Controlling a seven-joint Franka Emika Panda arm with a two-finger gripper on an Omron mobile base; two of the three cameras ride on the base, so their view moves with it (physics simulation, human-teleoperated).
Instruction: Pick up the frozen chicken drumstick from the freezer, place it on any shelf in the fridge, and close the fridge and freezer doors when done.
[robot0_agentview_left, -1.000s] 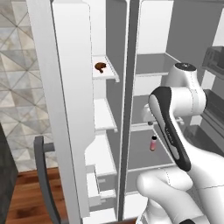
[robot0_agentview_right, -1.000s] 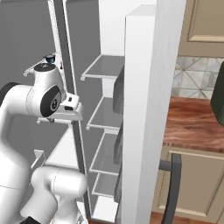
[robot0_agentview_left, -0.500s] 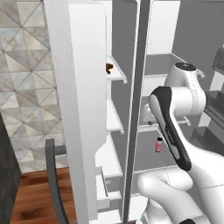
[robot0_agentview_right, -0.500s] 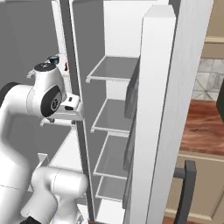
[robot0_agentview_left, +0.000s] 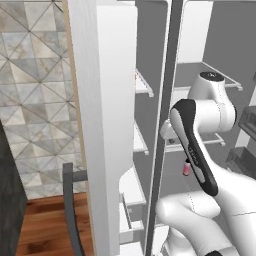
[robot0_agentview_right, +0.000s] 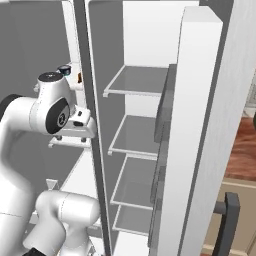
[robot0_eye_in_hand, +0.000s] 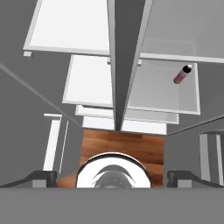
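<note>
Orange-brown, the frozen chicken drumstick (robot0_agentview_left: 135, 77) shows as a mere sliver on an upper white freezer shelf (robot0_agentview_left: 143, 89), mostly hidden behind the open freezer door (robot0_agentview_left: 102, 125), up and well apart from the gripper (robot0_eye_in_hand: 112, 176), whose jaws stand wide and empty.

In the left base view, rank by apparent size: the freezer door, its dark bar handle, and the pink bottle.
1. Freezer door: largest by far, though its nearness to the camera exaggerates it.
2. Dark bar handle: a thin strip, partly cut off at the bottom edge.
3. Pink bottle: smallest, partly hidden behind the arm.
</note>
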